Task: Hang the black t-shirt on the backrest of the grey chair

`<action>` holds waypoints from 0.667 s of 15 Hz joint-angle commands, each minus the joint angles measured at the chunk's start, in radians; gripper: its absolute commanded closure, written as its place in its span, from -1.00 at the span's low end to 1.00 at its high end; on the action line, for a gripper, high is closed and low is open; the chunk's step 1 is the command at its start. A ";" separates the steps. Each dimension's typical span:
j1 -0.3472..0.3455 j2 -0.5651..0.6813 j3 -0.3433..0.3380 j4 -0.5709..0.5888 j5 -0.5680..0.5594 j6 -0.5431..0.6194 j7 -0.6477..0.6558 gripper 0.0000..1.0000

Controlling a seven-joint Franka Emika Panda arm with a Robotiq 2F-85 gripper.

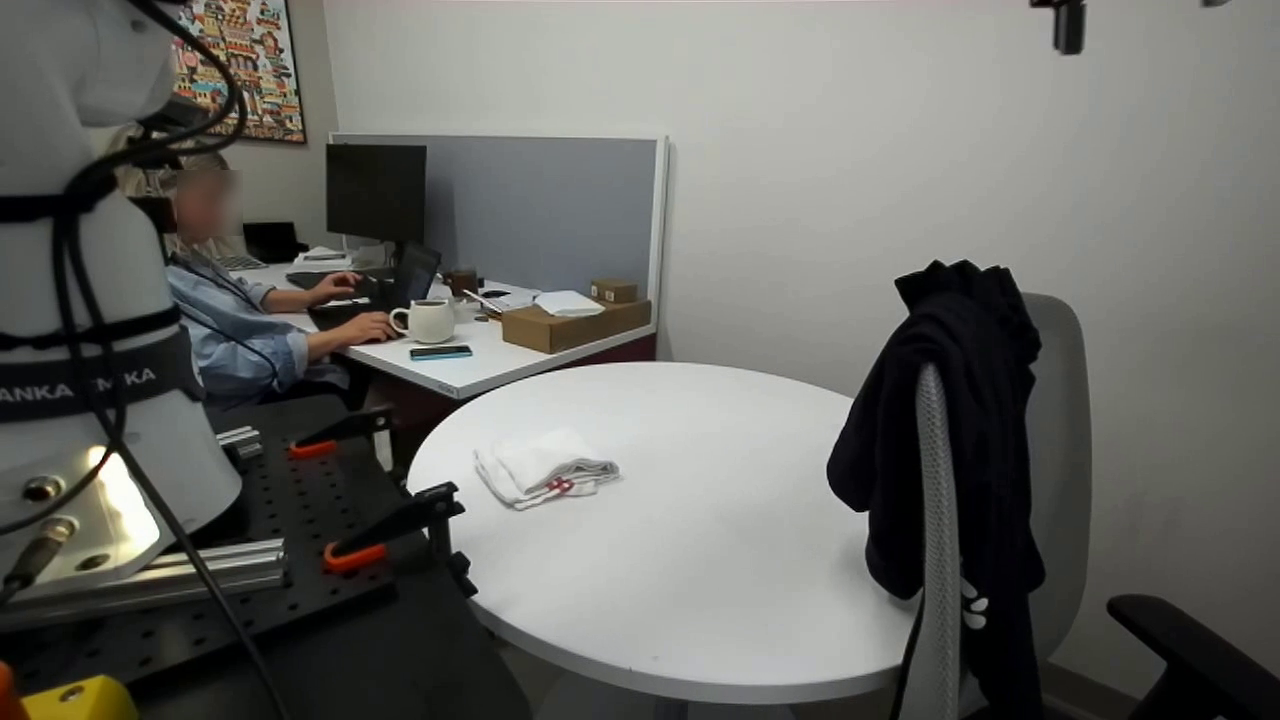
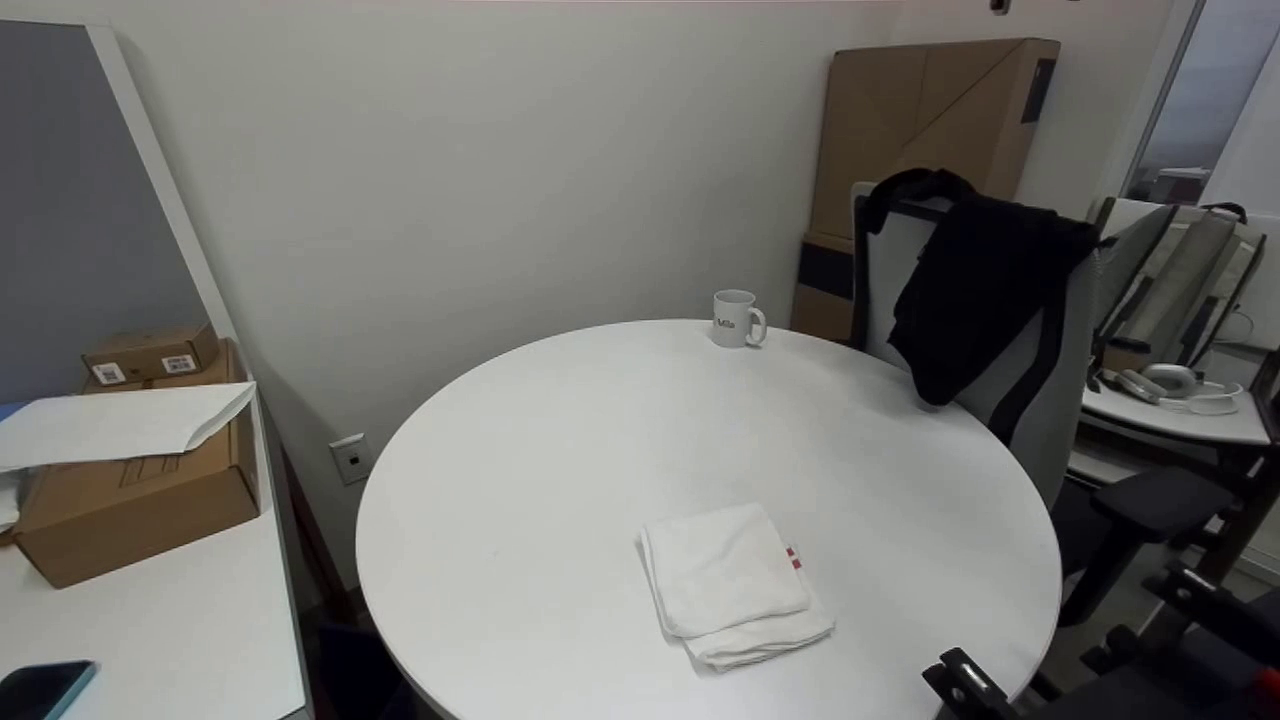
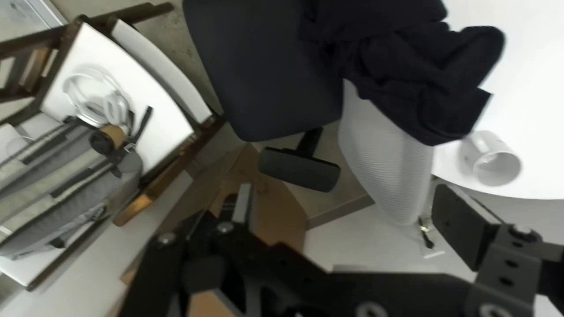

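Note:
The black t-shirt (image 1: 975, 400) is draped over the top of the grey chair's backrest (image 1: 1062, 450). In an exterior view the t-shirt (image 2: 985, 280) hangs down the table side of the backrest (image 2: 1066, 370), its lower end by the table's edge. In the wrist view the bunched t-shirt (image 3: 396, 66) covers much of the backrest (image 3: 383, 149), leaving one mesh corner bare. My gripper (image 3: 341, 193) is open, its two fingers wide apart with nothing between them. It is above the chair, apart from the t-shirt. Only dark fingertip parts show at the top of both exterior views.
A round white table (image 2: 520, 480) stands beside the chair, with a folded white cloth (image 2: 730, 580) and a white mug (image 2: 733, 320) on it. The chair's armrest (image 3: 299, 169) sticks out. Cardboard boxes (image 2: 920, 120) stand behind the chair. A person (image 1: 240, 310) sits at a desk.

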 commanded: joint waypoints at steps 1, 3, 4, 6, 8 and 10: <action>0.063 -0.133 0.068 -0.237 0.048 0.098 0.001 -1.00; 0.098 -0.172 0.103 -0.328 0.071 0.156 0.027 -1.00; 0.115 -0.189 0.121 -0.374 0.085 0.190 0.037 -1.00; 0.150 -0.220 0.151 -0.469 0.096 0.254 0.046 -1.00; 0.181 -0.248 0.182 -0.568 0.109 0.308 0.055 -1.00; 0.236 -0.268 0.176 -0.665 0.131 0.358 0.053 -1.00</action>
